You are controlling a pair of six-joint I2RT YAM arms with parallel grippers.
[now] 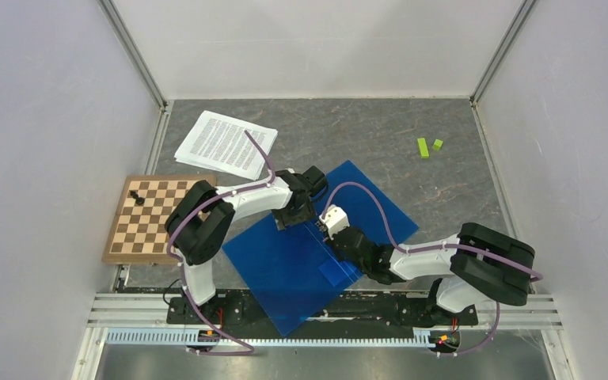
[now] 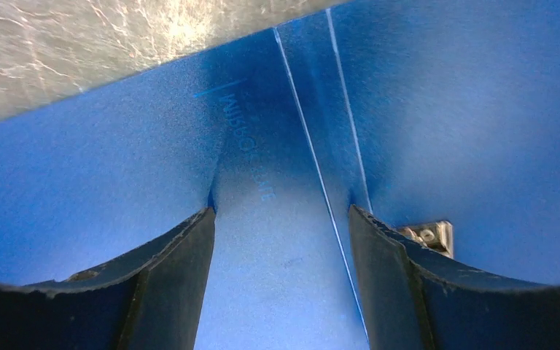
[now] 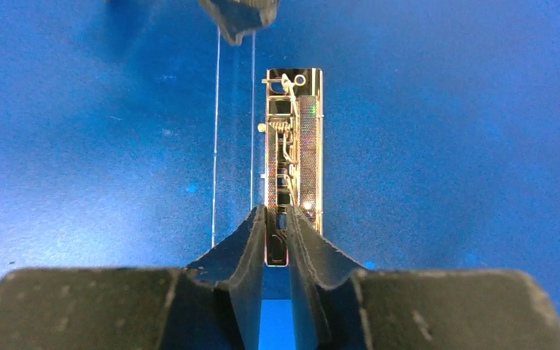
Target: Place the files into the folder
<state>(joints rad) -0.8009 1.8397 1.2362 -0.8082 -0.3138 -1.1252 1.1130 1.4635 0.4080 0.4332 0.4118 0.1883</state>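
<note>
The blue folder point(image 1: 285, 277) open and flat on the counter, by the middle of the near edge, turned like a diamond. The files point(image 1: 226, 144) in a pile near the far left corner, well apart from the folder, with no arm on them.

The left gripper point(image 2: 281, 215) low over the folder's middle fold. Fingers point(image 2: 182, 277) spread wide, 1 on each side of the fold, nothing held. Touching the blue plastic or not: cannot tell.

The right gripper point(image 3: 277, 219) just beside the left one, also over the folder. Fingers point(image 3: 251, 240) clenched tight on 1 end of the metal clip point(image 3: 294, 146) inside the folder, right next to the fold.

A brown chessboard point(image 1: 154, 218) by the left edge, with 1 black piece point(image 1: 134, 195) on it. 2 small green blocks point(image 1: 423, 147) near the far right corner, side by side.
</note>
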